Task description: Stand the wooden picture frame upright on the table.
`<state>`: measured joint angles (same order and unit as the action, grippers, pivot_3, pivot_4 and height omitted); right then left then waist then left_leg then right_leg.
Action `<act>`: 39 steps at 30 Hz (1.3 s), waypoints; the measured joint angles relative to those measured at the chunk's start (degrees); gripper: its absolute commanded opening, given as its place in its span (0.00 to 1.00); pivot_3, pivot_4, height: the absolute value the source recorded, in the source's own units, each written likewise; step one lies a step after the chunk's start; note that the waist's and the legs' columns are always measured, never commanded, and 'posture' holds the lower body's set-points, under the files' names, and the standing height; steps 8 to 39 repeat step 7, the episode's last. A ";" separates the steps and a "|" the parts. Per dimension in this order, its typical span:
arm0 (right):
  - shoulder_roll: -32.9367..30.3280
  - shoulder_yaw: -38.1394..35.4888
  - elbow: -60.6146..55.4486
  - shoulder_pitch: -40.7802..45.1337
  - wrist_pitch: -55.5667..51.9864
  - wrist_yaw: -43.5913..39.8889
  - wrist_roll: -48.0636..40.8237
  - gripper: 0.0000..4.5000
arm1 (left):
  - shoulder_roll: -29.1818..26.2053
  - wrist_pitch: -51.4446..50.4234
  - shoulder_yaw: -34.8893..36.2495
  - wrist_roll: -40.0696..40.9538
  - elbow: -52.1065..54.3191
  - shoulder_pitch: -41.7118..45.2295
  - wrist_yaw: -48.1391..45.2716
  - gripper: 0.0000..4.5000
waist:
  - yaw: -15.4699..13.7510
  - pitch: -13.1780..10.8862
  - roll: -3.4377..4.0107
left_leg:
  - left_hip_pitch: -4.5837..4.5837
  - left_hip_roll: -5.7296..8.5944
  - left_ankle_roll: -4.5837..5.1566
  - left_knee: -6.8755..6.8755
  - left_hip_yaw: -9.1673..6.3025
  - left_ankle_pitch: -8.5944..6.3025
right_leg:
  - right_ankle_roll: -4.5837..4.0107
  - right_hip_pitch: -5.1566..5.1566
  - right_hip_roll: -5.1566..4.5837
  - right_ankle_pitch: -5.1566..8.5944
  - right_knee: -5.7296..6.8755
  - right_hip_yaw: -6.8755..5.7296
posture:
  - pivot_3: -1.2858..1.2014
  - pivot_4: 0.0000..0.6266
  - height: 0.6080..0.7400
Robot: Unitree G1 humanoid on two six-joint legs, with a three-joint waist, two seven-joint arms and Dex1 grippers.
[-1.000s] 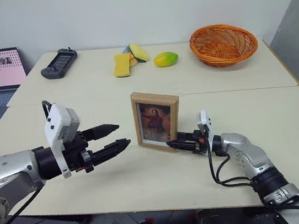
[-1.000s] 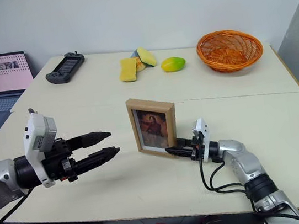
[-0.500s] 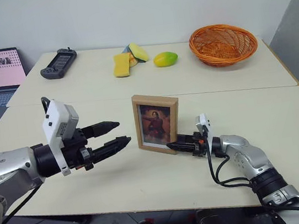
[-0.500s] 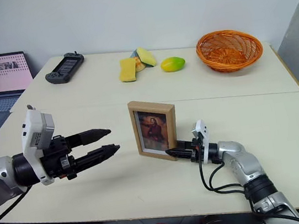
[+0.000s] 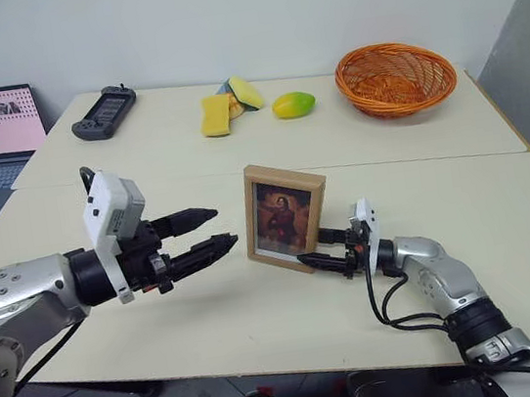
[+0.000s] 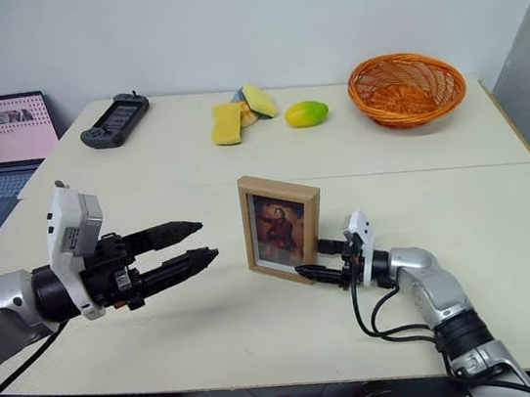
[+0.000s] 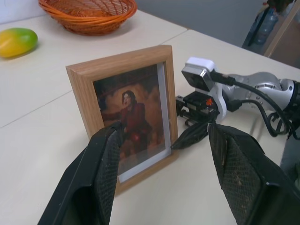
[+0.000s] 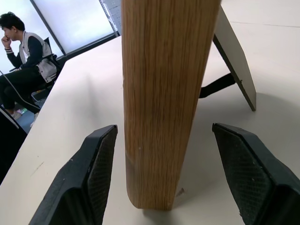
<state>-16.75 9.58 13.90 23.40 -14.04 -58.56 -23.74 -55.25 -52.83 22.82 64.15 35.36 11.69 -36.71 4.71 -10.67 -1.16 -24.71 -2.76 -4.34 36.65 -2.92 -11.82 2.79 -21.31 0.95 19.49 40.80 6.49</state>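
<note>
Nearest, on the tabletop (image 5: 215, 334): right tool (image 5: 314, 252) spread either side of the frame's (image 5: 285, 216) edge, not pinching, so released. Frame upright mid-tabletop, propped by its easel leg (image 8: 236, 56). Left tool (image 5: 216, 228) spread wide, hovering beside, likely as guard. Basket (image 5: 394, 76) far back.

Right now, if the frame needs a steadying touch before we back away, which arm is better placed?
Right. The right gripper stands open, straddling the wooden picture frame at its edge; the easel stand is out. The left gripper hovers apart, open.
</note>
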 measured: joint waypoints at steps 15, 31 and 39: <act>-0.80 -1.74 -0.34 -0.54 -0.97 0.12 -0.06 0.77 | 3.79 3.33 -0.99 -1.37 0.43 0.63 1.30 0.68 | -0.01 0.00 0.00 | 0.00 0.01 0.00 0.00 0.00 0.00 | 0.00 0.01 0.00 0.00 0.00 0.01 | 0.52 0.24 1.00; -0.80 -1.74 -0.34 -0.54 -0.97 0.12 -0.06 0.77 | 3.79 3.33 -0.99 -1.37 0.43 0.63 1.30 0.68 | -0.01 0.00 0.00 | 0.00 0.01 0.00 0.00 0.00 0.00 | 0.00 0.01 0.00 0.00 0.00 0.01 | 0.52 0.24 1.00; -0.80 -1.74 -0.34 -0.54 -0.97 0.12 -0.06 0.77 | 3.79 3.33 -0.99 -1.37 0.43 0.63 1.30 0.68 | -0.01 0.00 0.00 | 0.00 0.01 0.00 0.00 0.00 0.00 | 0.00 0.01 0.00 0.00 0.00 0.01 | 0.52 0.24 1.00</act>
